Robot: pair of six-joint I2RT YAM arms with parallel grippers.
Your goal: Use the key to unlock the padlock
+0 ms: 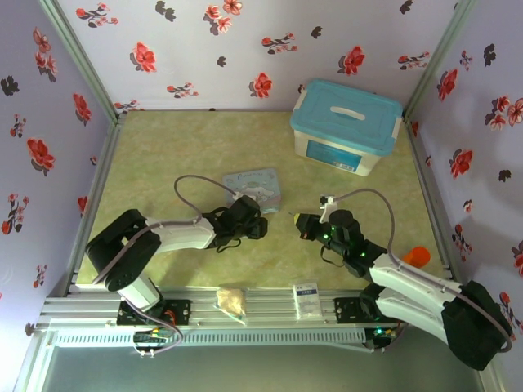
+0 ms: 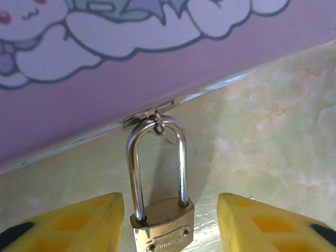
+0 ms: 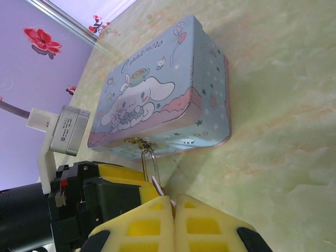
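Yellow pads of the left gripper stand apart at the bottom of its wrist view, one on each side of the padlock. A gap shows on both sides, so nothing is gripped yet. The brass body lies at bottom centre, and its shackle runs up through the small hasp of the tin across the top of the frame. The right gripper has its pads pressed together at the bottom of its own view. They pinch what looks to be the key, a thin sliver poking out just beside the shackle. I judge the step in hand is steadying the lock. The left pads need to close on the body, then the key must be lined up with the keyhole, which is hidden.
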